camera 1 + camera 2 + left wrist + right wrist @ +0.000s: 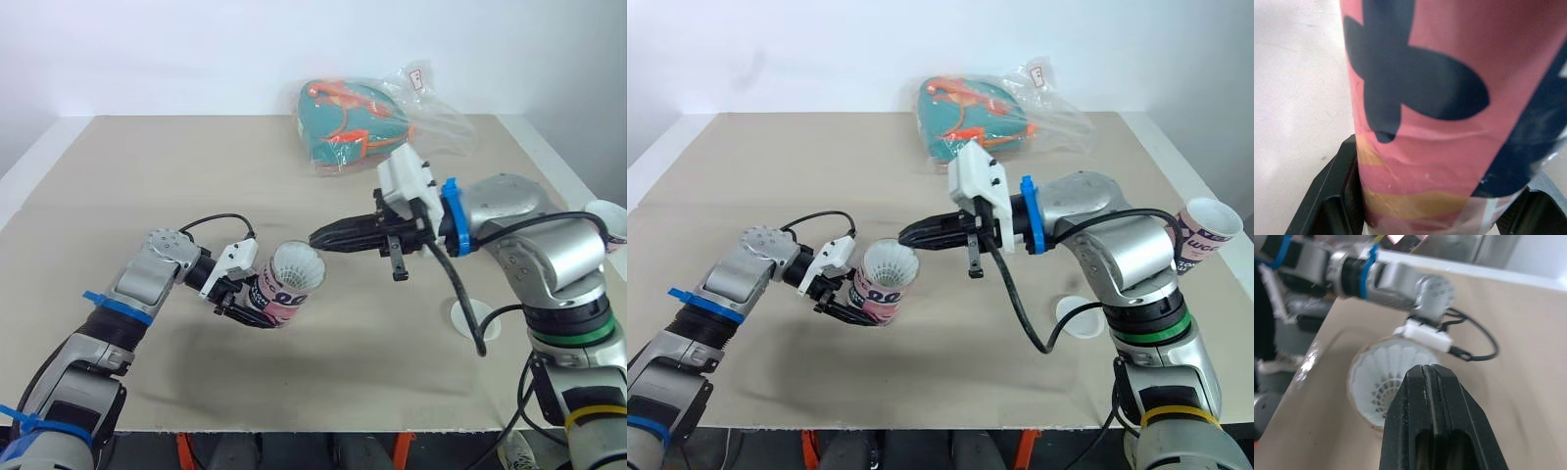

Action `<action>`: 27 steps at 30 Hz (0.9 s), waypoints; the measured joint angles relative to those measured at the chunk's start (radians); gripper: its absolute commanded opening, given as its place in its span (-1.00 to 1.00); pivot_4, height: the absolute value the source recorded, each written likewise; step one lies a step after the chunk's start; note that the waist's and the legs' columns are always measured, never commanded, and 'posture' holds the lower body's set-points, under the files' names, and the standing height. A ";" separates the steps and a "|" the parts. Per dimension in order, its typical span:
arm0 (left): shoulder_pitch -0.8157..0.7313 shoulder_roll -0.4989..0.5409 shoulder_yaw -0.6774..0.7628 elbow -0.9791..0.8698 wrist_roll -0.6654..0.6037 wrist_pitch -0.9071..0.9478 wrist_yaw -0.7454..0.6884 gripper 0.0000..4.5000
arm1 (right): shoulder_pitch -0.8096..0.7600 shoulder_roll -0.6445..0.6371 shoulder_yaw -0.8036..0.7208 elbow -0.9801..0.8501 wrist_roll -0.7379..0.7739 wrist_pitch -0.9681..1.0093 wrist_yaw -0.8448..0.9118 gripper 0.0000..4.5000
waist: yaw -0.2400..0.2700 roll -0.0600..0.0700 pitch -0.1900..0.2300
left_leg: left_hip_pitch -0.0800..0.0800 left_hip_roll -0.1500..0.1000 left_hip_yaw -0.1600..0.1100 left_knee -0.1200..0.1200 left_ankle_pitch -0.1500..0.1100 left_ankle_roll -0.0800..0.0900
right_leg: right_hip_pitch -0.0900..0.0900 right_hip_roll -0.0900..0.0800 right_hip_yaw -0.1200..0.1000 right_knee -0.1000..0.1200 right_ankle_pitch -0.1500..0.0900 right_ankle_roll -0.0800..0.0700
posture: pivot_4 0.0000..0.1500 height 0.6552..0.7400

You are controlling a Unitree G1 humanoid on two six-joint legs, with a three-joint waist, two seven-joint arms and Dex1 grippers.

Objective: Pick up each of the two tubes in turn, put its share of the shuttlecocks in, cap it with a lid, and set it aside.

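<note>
My left gripper [253, 300] is shut on a pink printed tube [279, 298], holding it tilted above the table with its mouth toward the right arm. A white shuttlecock [297, 266] sits in the tube's mouth, its feathers showing. In the left wrist view the tube [1440, 98] stands between the two black fingers [1332, 196]. My right gripper [315, 238] is shut with nothing in it, its tips just beside the tube's rim. The right wrist view looks past those tips at the shuttlecock [1383, 377]. A second tube [1205, 230] stands at the table's right edge.
A white lid [474, 319] lies on the table under my right forearm. A clear plastic bag [358, 117] with teal and orange contents rests at the back centre. The tan table [147, 176] stretches bare to the left and back.
</note>
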 measured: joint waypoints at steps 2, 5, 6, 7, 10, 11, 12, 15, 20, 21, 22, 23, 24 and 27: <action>-0.003 -0.002 -0.002 0.008 0.000 -0.008 -0.003 0.24 | -0.025 -0.002 0.035 0.012 -0.025 -0.008 0.025 -0.98 | 0.000 0.000 0.000 | 0.000 0.000 0.000 0.000 0.000 0.000 | 0.000 0.000 0.000 0.000 0.000 0.000 | 1.00 0.97; -0.004 -0.004 -0.003 0.015 0.002 -0.017 -0.005 0.24 | -0.061 -0.018 0.138 0.046 -0.100 -0.042 0.097 -0.98 | 0.000 0.000 0.000 | 0.000 0.000 0.000 0.001 0.000 0.000 | 0.000 0.000 -0.001 0.000 0.000 0.001 | 1.00 0.97; -0.006 -0.004 -0.004 0.015 0.005 -0.017 -0.005 0.24 | -0.072 -0.019 0.147 0.052 -0.110 -0.051 0.109 -0.98 | 0.000 0.001 0.000 | 0.001 0.000 0.000 0.001 0.000 0.000 | 0.001 0.000 0.000 0.000 0.000 0.001 | 1.00 0.97; -0.006 -0.004 -0.004 0.015 0.007 -0.017 -0.005 0.24 | -0.089 -0.021 0.164 0.062 -0.127 -0.060 0.130 -0.98 | -0.001 0.001 0.000 | 0.002 0.000 0.000 0.001 0.000 0.000 | 0.002 0.000 0.000 0.000 0.000 0.001 | 1.00 0.97; -0.006 -0.004 -0.002 0.022 0.008 -0.015 -0.004 0.24 | -0.162 0.004 0.228 0.126 -0.173 -0.063 0.189 -0.98 | -0.002 0.002 -0.002 | 0.004 0.001 0.000 0.001 0.000 0.000 | 0.002 0.001 -0.001 0.001 0.000 0.000 | 1.00 0.97; -0.006 -0.005 -0.002 0.022 0.008 -0.015 -0.003 0.24 | -0.174 0.011 0.241 0.136 -0.186 -0.063 0.194 -0.98 | -0.002 0.002 -0.002 | 0.004 0.001 0.000 0.001 0.000 0.000 | 0.002 0.001 -0.001 0.001 0.000 0.000 | 1.00 0.97; -0.006 -0.005 0.000 0.022 0.008 -0.015 -0.003 0.24 | -0.198 0.038 0.281 0.169 -0.210 -0.063 0.209 -0.98 | -0.003 0.002 -0.002 | 0.005 0.002 0.000 0.001 0.000 0.000 | 0.002 0.001 -0.001 0.002 0.001 0.000 | 1.00 0.97; -0.009 -0.010 0.000 0.022 0.008 -0.014 -0.001 0.24 | -0.235 0.115 0.356 0.252 -0.257 -0.063 0.228 -0.98 | -0.002 0.002 -0.002 | 0.004 0.002 -0.001 0.001 0.001 0.000 | 0.002 0.001 -0.002 0.002 0.001 -0.001 | 1.00 0.97; 0.001 -0.009 0.009 0.020 0.003 0.005 0.008 0.24 | -0.319 0.200 0.411 0.367 -0.317 -0.062 0.287 -0.98 | -0.001 0.002 -0.002 | 0.003 0.002 -0.002 0.001 0.001 0.000 | 0.002 0.001 -0.002 0.002 0.001 -0.001 | 1.00 0.97; 0.003 -0.009 0.011 0.018 0.003 0.008 0.010 0.24 | -0.327 0.210 0.417 0.377 -0.324 -0.063 0.295 -0.98 | -0.001 0.002 -0.002 | 0.003 0.002 -0.002 0.001 0.001 0.000 | 0.002 0.001 -0.002 0.002 0.001 -0.001 | 1.00 0.97; 0.008 -0.007 0.015 0.015 0.002 0.012 0.012 0.24 | -0.334 0.224 0.418 0.395 -0.333 -0.064 0.303 -0.98 | -0.003 0.002 -0.002 | 0.004 0.002 -0.002 0.001 0.001 0.000 | 0.002 0.002 -0.002 0.002 0.001 -0.001 | 1.00 0.97; 0.014 -0.004 0.021 0.011 0.002 0.016 0.014 0.24 | -0.338 0.239 0.415 0.410 -0.340 -0.062 0.306 -0.98 | -0.003 0.002 -0.002 | 0.004 0.002 -0.002 0.001 0.001 0.000 | 0.002 0.002 -0.002 0.002 0.001 -0.001 | 1.00 0.97; 0.019 -0.002 0.023 0.009 0.002 0.017 0.016 0.24 | -0.338 0.253 0.412 0.420 -0.342 -0.060 0.306 -0.98 | -0.003 0.002 -0.002 | 0.004 0.003 -0.002 0.001 0.001 0.000 | 0.002 0.003 -0.002 0.003 0.002 -0.002 | 1.00 0.97; 0.039 0.005 0.035 -0.006 0.004 0.020 0.027 0.24 | -0.333 0.297 0.386 0.442 -0.343 -0.037 0.305 -0.98 | -0.004 0.002 -0.003 | 0.006 0.005 -0.002 0.001 0.001 0.000 | 0.003 0.005 -0.002 0.003 0.002 -0.004 | 1.00 0.97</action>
